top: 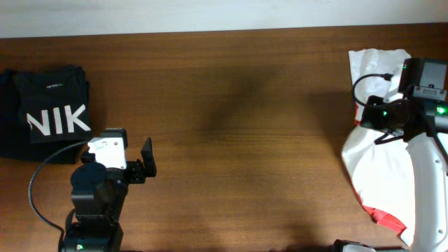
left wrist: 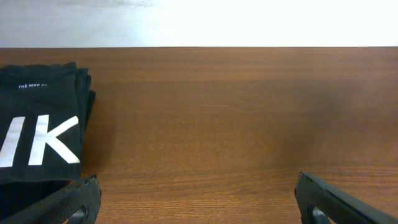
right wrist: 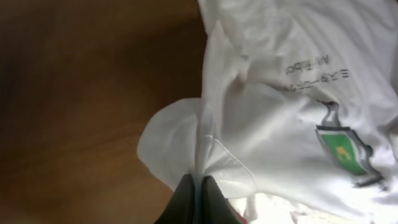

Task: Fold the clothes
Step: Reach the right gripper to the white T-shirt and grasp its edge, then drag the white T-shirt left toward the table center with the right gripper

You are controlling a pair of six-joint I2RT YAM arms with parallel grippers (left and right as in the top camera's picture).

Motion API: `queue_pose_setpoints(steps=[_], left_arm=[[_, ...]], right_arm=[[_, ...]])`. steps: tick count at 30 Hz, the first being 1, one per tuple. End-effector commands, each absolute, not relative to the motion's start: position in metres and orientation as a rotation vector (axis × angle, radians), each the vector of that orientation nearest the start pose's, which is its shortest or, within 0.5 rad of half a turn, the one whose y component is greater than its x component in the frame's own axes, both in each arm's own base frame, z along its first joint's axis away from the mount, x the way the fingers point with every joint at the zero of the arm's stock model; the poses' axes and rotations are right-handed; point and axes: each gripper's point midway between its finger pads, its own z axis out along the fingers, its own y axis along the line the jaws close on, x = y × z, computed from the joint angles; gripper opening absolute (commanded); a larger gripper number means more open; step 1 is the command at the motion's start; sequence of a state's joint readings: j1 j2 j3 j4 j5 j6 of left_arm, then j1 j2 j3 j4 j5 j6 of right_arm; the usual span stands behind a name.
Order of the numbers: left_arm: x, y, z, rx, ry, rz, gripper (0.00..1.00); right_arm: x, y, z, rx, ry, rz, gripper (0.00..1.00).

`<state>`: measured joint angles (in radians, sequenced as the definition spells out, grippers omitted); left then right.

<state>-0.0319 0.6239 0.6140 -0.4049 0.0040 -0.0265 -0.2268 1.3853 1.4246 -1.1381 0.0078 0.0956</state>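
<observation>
Barely started tbh: right gripper point(right wrist: 198, 190) had its jaws clenched on the crumpled white T-shirt point(right wrist: 267, 124), left gripper point(left wrist: 199, 202) jaws hung released, that shirt not folded yet.

Robot lab: wood table point(top: 231, 126), plain white wall point(left wrist: 249, 22).

The white T-shirt point(top: 378, 171) lies unfolded and crumpled at the right edge of the scene, stretching from far to near, its middle hidden in the overhead view. Its chest faces up, showing a small green square graphic point(right wrist: 341, 149) with small dark text point(right wrist: 316, 72) beside it. The cloth is deeply wrinkled, and one raised fold is pinched in the right gripper point(right wrist: 197, 182).
</observation>
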Motion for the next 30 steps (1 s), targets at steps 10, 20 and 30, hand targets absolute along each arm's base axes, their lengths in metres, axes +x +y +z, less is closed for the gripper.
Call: queue_pose_setpoints(steps=[10,20,30], left_arm=[[0.277,-0.013,0.235,0.032,1.968,-0.049,0.99],[0.274,-0.012,0.228,0.029,2.0,-0.044,0.99],[0.273,-0.012,0.226,0.029,2.005,-0.044,0.99]], right_arm=[[0.296,-0.072,0.242,0.379,2.66,-0.036,0.04],[0.313,0.038,0.298,-0.331,2.332,0.701,0.04],[0.303,0.14,0.335,-0.63,2.156,1.03,0.11]])
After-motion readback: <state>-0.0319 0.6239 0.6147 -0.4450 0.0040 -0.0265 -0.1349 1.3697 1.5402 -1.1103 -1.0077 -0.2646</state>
